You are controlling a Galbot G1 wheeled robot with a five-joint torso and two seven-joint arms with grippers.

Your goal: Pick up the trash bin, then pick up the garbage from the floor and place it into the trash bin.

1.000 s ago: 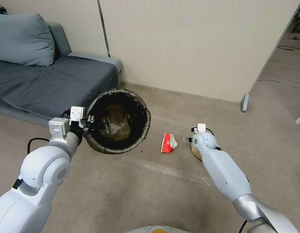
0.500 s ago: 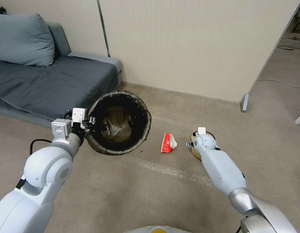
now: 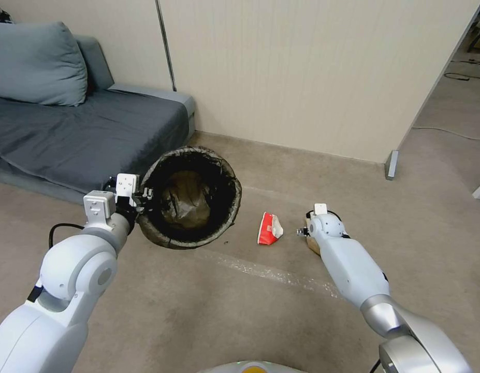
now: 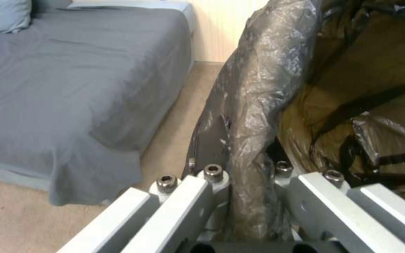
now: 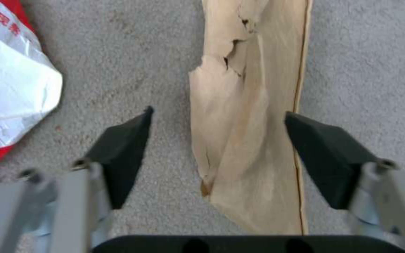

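The trash bin point(image 3: 189, 197) is held off the floor point(image 3: 208, 311) by the left tool point(image 4: 254, 196), which is clamped on the bag-lined rim; the bin is tipped so that its dark mouth is seen from the head view, just in front of the grey sofa point(image 3: 69, 129). The right tool point(image 5: 216, 154) is lowered over the brown paper bag point(image 5: 251, 133), its two black pads spread apart, one on each side of the flattened paper. The red-and-white crushed cup point(image 3: 269, 228) lies on the carpet between bin and bag, near the outer side of one pad.

For a clean grasp, the pads are best brought right down to the carpet before being closed, since the bag lies flat and offers little height. A raised crease should be pinched across the narrow width. The cup should be kept outside the closing pads, and the bin's mouth kept turned upward.
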